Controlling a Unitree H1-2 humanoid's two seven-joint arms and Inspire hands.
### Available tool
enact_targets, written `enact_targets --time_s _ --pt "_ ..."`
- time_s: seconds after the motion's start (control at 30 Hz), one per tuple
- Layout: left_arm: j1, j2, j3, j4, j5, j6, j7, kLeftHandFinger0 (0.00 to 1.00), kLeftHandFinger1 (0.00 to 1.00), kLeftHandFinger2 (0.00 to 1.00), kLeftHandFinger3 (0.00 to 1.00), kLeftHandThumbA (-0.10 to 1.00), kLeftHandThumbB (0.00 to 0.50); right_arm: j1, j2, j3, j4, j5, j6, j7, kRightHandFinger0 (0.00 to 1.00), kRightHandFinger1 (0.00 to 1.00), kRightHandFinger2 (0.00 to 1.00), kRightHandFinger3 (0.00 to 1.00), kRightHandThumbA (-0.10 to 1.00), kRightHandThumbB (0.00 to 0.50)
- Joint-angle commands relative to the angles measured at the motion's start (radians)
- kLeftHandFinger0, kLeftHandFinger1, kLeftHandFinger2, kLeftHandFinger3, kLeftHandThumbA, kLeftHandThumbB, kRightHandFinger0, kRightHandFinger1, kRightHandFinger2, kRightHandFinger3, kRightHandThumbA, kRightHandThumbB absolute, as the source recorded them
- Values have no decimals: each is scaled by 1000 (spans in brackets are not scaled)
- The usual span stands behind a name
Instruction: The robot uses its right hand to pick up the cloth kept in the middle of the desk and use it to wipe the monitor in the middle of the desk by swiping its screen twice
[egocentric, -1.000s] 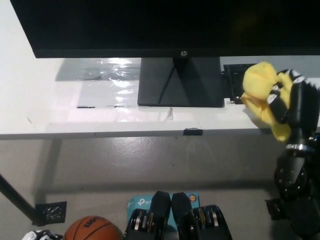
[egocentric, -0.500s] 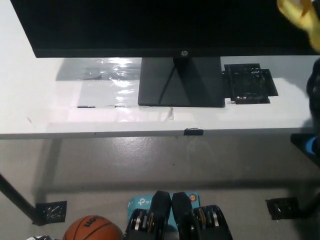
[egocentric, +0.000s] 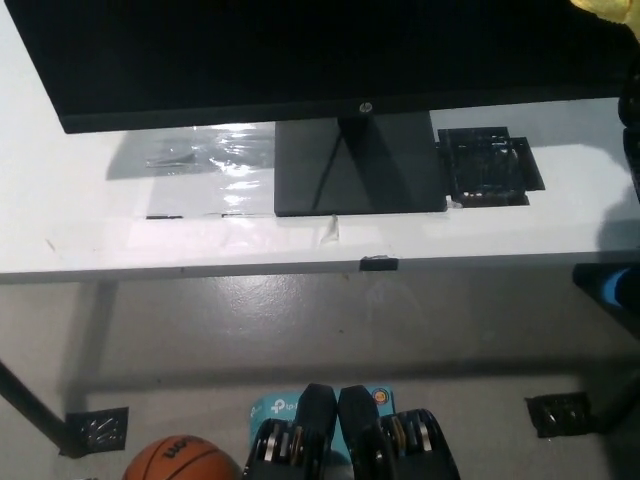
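1. The robot's black right arm (egocentric: 630, 130) runs up the far right edge of the view. Only a thin dark strip of it shows.
2. The right hand itself is cut off by the top right corner, so I cannot tell if its fingers are closed or apart.
3. A small bit of yellow cloth (egocentric: 606, 10) peeks in at that same top right corner. It sits up high, in front of the dark screen, just above the arm. I cannot see what is holding it.
4. The white left hand is not in the view at all.
5. The monitor (egocentric: 300, 50) fills the top of the view. Its screen is black and blank, with a little logo on the bottom edge.
6. The monitor stands on a dark flat stand (egocentric: 358, 165) in the middle of the white desk (egocentric: 120, 240).
7. A black tray-like thing (egocentric: 488, 165) lies on the desk just to the right of the stand.
8. A shiny clear sheet (egocentric: 210, 155) lies on the desk to the left of the stand.
9. A small black clip (egocentric: 378, 264) sits on the front edge of the desk.
10. Down on the grey floor, an orange basketball (egocentric: 180, 460) shows at the bottom left.
11. A teal box (egocentric: 275, 410) lies on the floor near the bottom middle.
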Motion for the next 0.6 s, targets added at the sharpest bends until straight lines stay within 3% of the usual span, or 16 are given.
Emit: enact_targets --time_s 0.0,0.03,0.07,0.1,0.17,0.2,0.27,0.3,0.37,0.4,0.47,0.57 --pt "7 17 6 -38 14 9 -5 556 592 699 803 835 391 -50 41 26 42 -4 53 6 0 3 333 435 -100 191" --pt "9 17 8 -47 8 19 -9 561 594 690 791 820 382 -47 63 37 60 -2 -4 -34 0 0 252 176 -100 205" --pt "7 18 8 -42 9 15 -10 555 590 686 784 828 396 -43 76 46 51 -8 -4 -44 0 0 141 43 -100 187" --pt "4 20 7 -33 9 8 -11 546 585 683 777 834 396 -37 95 58 34 -19 -2 -56 0 0 116 4 -100 183" --pt "-1 18 5 -28 10 5 -11 551 598 703 790 837 400 -27 130 71 2 -22 15 -57 0 0 124 0 -100 115" --pt "-1 16 4 -28 7 5 -12 550 592 693 784 825 396 -15 150 71 -35 -12 33 -36 0 0 223 0 -100 71" --pt "3 11 7 -42 4 19 -10 552 583 686 778 811 404 0 190 80 -99 -20 88 -11 0 0 318 40 -100 74" --pt "3 10 7 -40 2 16 -10 548 576 680 772 809 403 6 204 86 -119 -25 100 -10 0 4 373 190 -100 70" --pt "2 9 5 -32 2 6 -11 542 570 675 773 818 412 21 237 104 -159 -39 114 -10 0 0 273 218 -100 89" --pt "0 12 2 -31 8 5 -10 540 570 677 784 835 418 29 257 116 -182 -42 126 -1 0 0 246 153 -100 82" --pt "-5 15 -2 -31 11 10 -13 546 574 682 795 841 419 33 290 129 -203 -43 144 5 0 0 313 11 -100 63" --pt "-6 16 -4 -33 9 10 -16 547 571 678 797 840 423 31 327 149 -208 -48 147 2 0 0 359 44 -100 36"
